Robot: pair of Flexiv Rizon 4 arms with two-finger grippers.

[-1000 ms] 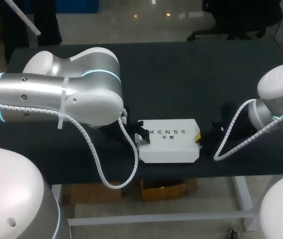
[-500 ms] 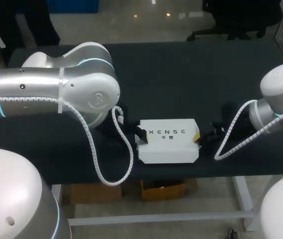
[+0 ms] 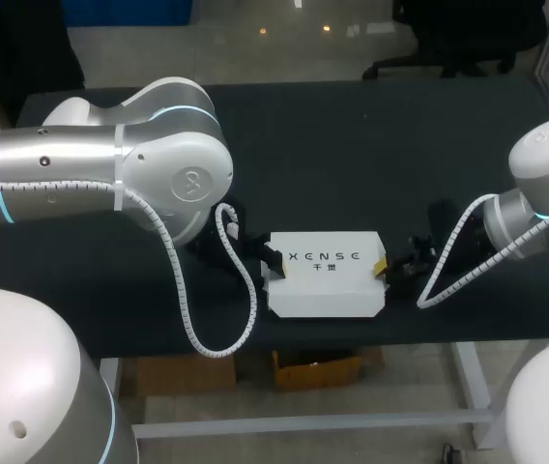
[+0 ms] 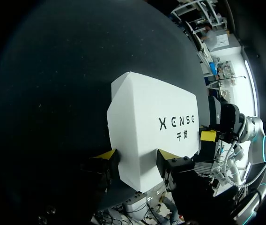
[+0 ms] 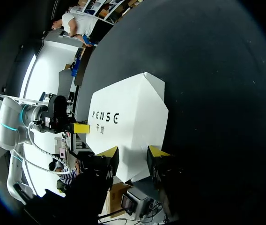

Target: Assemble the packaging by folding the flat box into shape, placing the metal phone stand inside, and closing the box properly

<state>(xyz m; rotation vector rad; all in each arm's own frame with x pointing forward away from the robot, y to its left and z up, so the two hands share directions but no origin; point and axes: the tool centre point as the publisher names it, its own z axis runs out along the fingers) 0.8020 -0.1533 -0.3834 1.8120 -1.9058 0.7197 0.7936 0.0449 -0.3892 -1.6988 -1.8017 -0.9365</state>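
White box [image 3: 328, 285] sits at 6 o'clock on the black bench [image 3: 352, 145], just short of the near edge, lying flat with its printed face up. It's already folded into shape and the top looks closed. Left claw [image 4: 136, 155] is at the box's 9 o'clock end, with that end between its yellow tips and both tips touching, so it looks clamped on the box. Right claw [image 5: 132, 152] is at the 3 o'clock end, part open and not clamped on the box. Phone stand isn't visible anywhere; I'd guess it's inside, but can't confirm. My read: we're in the closing step, seating the end flaps. Next move calls for an even squeeze from both ends so the flaps tuck flush, then a straight release outward without dragging the box toward the edge. Far half of the bench, toward 12 o'clock, plays no part.
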